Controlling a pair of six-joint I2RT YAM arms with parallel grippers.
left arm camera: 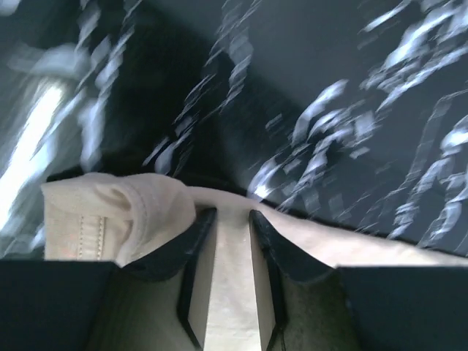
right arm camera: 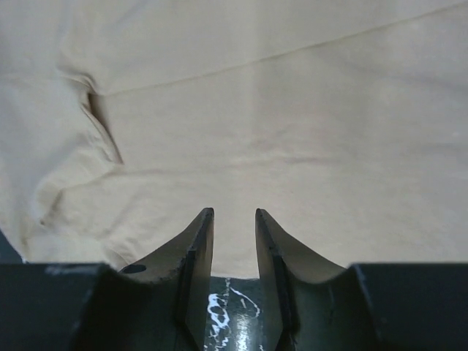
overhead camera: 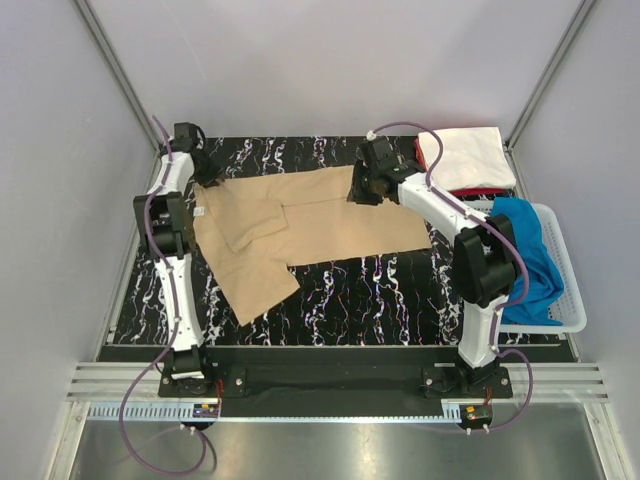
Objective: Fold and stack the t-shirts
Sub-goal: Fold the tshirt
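The tan t-shirt lies spread sideways on the black marbled mat, with one sleeve pointing toward the near edge. My left gripper is at the shirt's far left corner. In the left wrist view it is a little open over tan cloth that fills the gap between its jaws. My right gripper is above the middle of the shirt. In the right wrist view it is a little open, its tips over the flat cloth, with mat showing between the jaws. The white t-shirt lies on the red one at the back right.
A white mesh basket at the right edge holds the bright blue t-shirt, close beside the right arm. Grey walls stand at both sides and the back. A metal rail runs along the near edge.
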